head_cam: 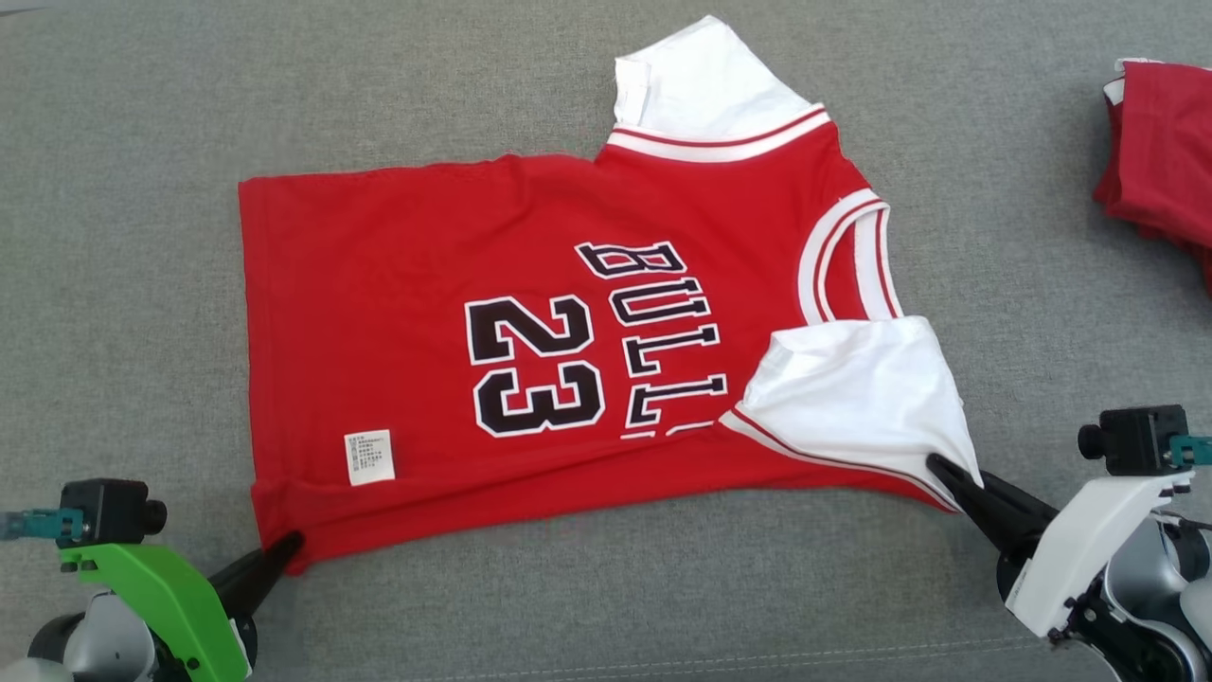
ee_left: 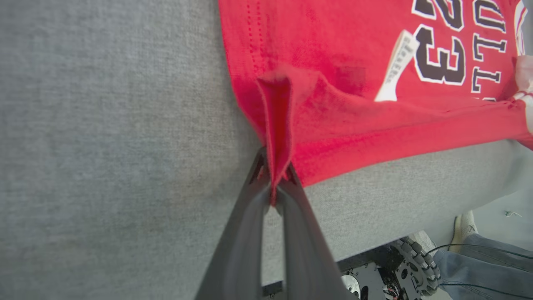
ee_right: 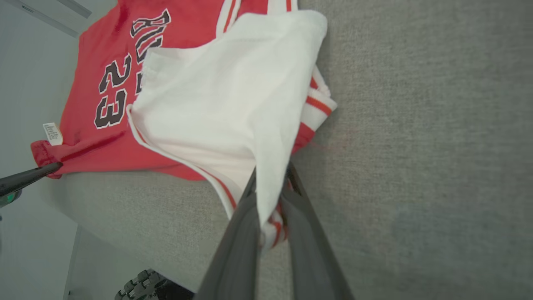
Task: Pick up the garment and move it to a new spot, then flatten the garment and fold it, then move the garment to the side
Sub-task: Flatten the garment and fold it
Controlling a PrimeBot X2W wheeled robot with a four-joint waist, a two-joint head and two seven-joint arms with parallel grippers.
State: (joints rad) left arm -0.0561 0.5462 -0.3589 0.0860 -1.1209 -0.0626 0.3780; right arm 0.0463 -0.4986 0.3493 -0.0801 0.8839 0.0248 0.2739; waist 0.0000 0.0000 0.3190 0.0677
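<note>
The garment [head_cam: 398, 379] is a red jersey with white sleeves and "BULLS 23" in black, spread sideways on the grey surface. My left gripper [head_cam: 289, 547] is shut on its near left hem corner; in the left wrist view a pinched red fold [ee_left: 277, 125] rises from between that gripper's [ee_left: 273, 173] fingers. My right gripper [head_cam: 942, 471] is shut on the near white sleeve [head_cam: 862, 393] where it meets the red-striped trim. In the right wrist view the white sleeve [ee_right: 233, 104] drapes over that gripper [ee_right: 272, 183], and the left fingers [ee_right: 29, 177] show at the far corner.
A second red garment [head_cam: 1160, 152] lies folded at the far right edge of the grey cushion [head_cam: 123, 189]. The cushion's front edge runs just below both grippers. A wheeled base [ee_left: 412, 266] and a person's shoe [ee_left: 464, 227] show beneath that edge in the left wrist view.
</note>
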